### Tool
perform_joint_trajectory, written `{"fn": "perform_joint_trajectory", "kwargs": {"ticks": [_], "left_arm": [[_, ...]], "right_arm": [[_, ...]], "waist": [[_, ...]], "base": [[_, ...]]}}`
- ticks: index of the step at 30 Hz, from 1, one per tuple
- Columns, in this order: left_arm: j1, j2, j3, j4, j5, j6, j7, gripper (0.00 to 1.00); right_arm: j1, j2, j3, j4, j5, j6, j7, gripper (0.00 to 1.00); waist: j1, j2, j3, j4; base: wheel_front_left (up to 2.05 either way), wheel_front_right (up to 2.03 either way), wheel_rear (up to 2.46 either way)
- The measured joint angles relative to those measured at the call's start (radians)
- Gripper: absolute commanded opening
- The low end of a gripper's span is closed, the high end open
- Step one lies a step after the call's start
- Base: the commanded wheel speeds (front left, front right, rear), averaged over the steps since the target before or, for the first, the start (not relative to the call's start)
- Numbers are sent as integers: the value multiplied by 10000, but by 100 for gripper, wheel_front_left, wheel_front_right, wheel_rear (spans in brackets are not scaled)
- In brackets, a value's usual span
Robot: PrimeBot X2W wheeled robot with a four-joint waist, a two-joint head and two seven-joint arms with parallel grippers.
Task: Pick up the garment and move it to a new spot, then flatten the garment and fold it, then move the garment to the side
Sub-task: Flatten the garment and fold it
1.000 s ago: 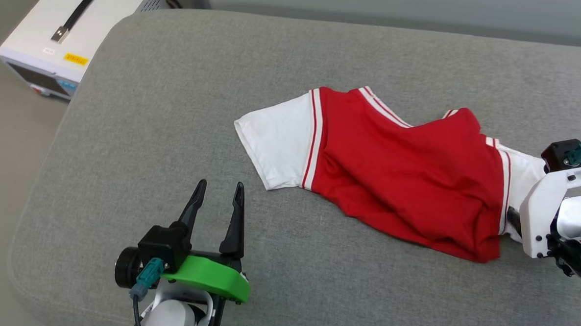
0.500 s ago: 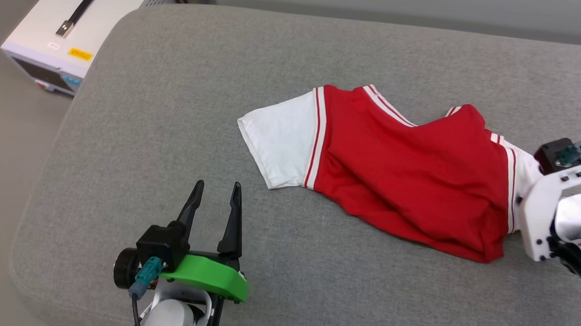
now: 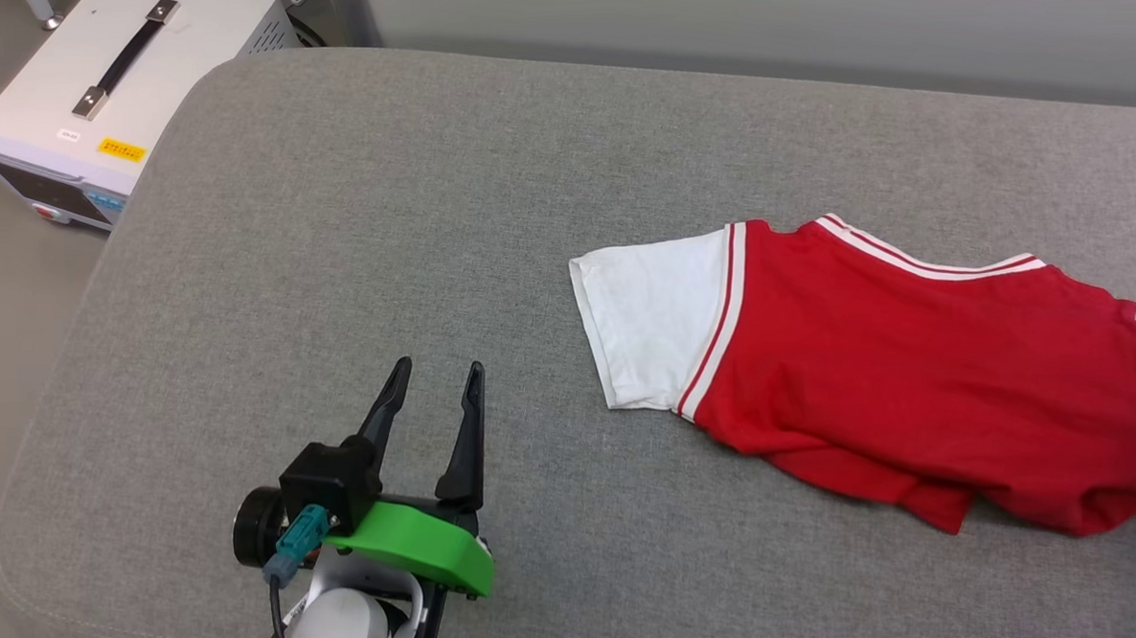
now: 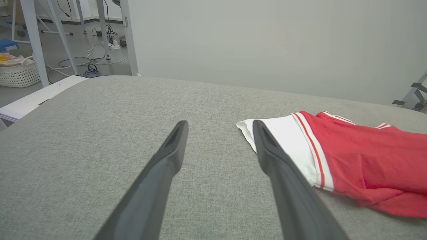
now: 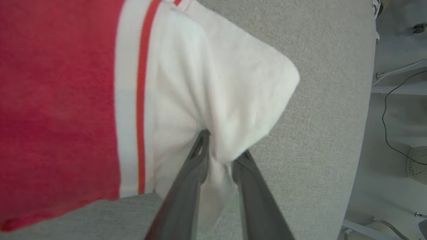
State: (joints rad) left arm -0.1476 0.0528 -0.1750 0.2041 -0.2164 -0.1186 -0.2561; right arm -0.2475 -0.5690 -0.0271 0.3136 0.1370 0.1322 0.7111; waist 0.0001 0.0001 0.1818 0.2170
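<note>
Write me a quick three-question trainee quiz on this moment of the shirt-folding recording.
1. True or false: the left gripper is shut on the red jersey T-shirt.
2. Which part of the T-shirt is pinched by the right gripper? A: the red hem. B: a white sleeve. C: the neckline.
3. In a few words: what does the T-shirt lie on?

Key
1. False. Its fingers are spread open and it is apart from the shirt.
2. B.
3. The grey cushion.
</note>
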Motion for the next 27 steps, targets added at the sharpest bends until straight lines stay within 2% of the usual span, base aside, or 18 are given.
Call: {"fn": "perform_joint_trajectory", "kwargs": {"ticks": [7, 13, 16, 20, 24, 27], "left_arm": [[34, 0, 188, 174, 65, -2, 0, 100], [166, -2, 251, 180, 56, -4, 2, 100], [251, -4, 270, 73, -81, -4, 2, 100], [384, -2, 370, -153, -322, -6, 2, 100], [591, -10, 594, -497, -709, -4, 0, 100], [774, -13, 612, -435, -700, -6, 0, 100]], "right_arm": [[-11, 767, -468, 249, -842, 0, -1413, 100], [9, 1298, -953, -403, -1012, -6, -2953, 100], [192, 1801, -1220, -1070, -798, -6, -4054, 100], [789, 2821, -1904, -1891, -596, -6, -5544, 100], [1432, 3770, -1891, -2658, -380, -6, -6890, 100], [1864, 4224, -1735, -3108, -353, -6, -7749, 100]], "waist": [[0, 0, -231, -114], [0, 0, -596, -358], [0, 0, -768, -514], [0, 0, -952, -748], [0, 0, -1067, -983], [-1, 0, -1123, -1138]], "base": [[0, 0, 0], [0, 0, 0], [0, 0, 0], [0, 0, 0], [0, 0, 0], [0, 0, 0]]}}
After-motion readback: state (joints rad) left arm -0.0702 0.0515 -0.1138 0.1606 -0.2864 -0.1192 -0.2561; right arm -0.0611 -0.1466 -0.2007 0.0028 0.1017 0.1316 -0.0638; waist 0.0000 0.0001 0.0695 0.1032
